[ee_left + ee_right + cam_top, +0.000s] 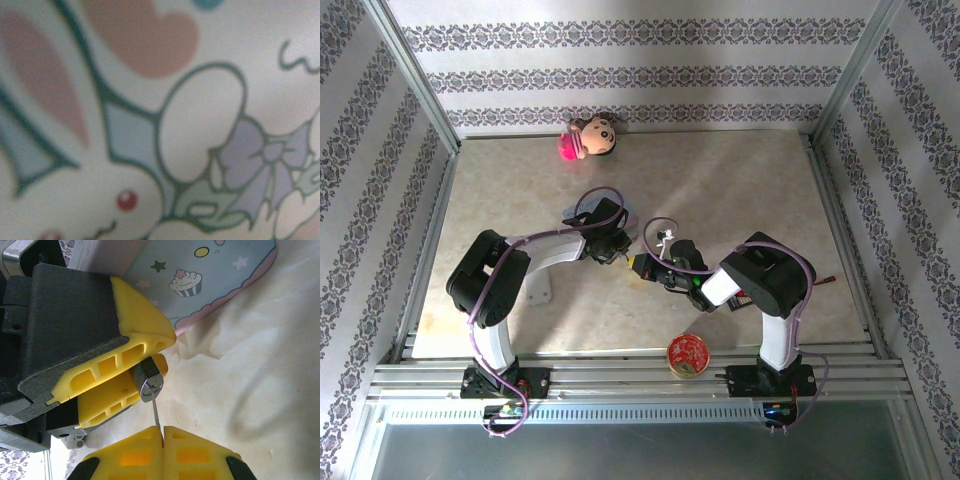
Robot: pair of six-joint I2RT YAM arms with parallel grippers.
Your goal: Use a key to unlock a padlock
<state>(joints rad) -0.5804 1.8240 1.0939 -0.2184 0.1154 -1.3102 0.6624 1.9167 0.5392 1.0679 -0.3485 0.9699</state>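
Beige counter [720, 190] between papered walls, seen from above. Near its middle, a pale blue box [578, 211] with a pink rim, printed with a cupcake, stars and, very close and blurred in the left wrist view, a rabbit with a bow. Printed side turned to the cameras, contents hidden: cannot tell what is inside.

At the far edge, well apart from the box, a pink and brown plush toy [588, 135]. At the near edge, between the two arm bases, a round red tin [688, 354], printed top facing up, contents also hidden.

Just beside the box, at its near right corner, the left claw [161, 355]: narrow, yellow fingers clamped on the padlock [148, 381]. Padlock in no container, held in this claw: a small dark block, its round metal face turned toward the right claw [162, 432].

Right claw fully closed, facing the left one, pinching the key [156, 412]. Thin metal shaft of the key running straight from the closed fingertips to the lower edge of the padlock's round face, touching it. Tip inside the keyhole or just against it: cannot tell.
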